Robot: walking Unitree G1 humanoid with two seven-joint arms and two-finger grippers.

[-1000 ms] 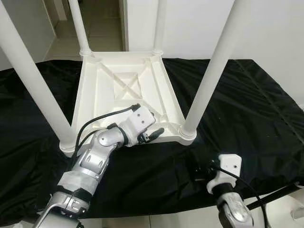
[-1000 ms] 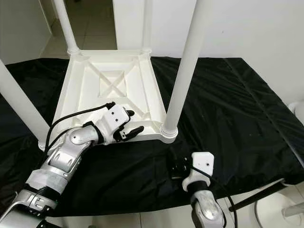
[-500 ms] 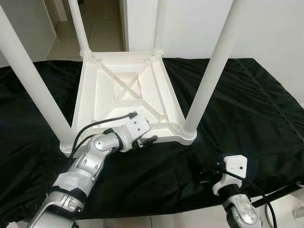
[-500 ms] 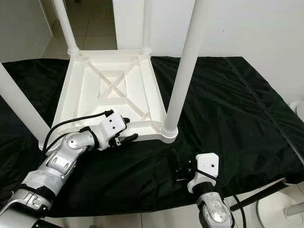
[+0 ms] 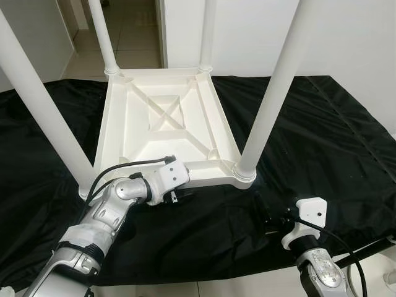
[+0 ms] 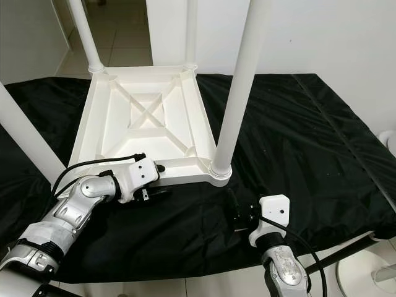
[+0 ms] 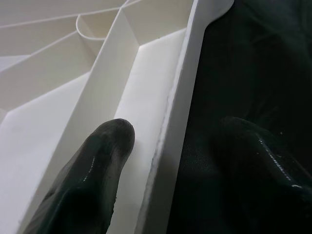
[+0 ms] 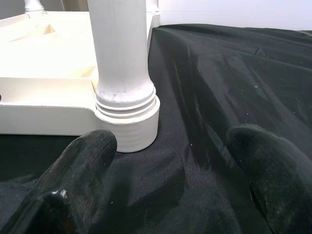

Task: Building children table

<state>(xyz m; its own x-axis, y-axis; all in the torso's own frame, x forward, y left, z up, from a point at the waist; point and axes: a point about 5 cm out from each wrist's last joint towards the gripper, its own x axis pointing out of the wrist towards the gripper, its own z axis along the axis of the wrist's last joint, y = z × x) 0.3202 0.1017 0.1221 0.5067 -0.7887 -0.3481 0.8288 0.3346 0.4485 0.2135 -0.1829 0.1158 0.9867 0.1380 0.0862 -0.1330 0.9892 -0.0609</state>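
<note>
A white plastic children's table lies upside down on a black cloth, all its legs pointing up. My left gripper is at the table's near rim, open and straddling it. One finger hangs inside, clear of the rim wall, and the other hangs outside over the cloth. My right gripper rests low over the cloth, open and holding nothing. It points at the base of the near right leg, a short way off.
The near left leg rises beside my left arm, and two far legs stand at the back. The cloth's near edge drops to a tiled floor. A white wall and a doorway lie behind.
My left gripper has slid down from above the tabletop's near edge to straddle the rim. My right gripper has drifted slightly to the right and up.
</note>
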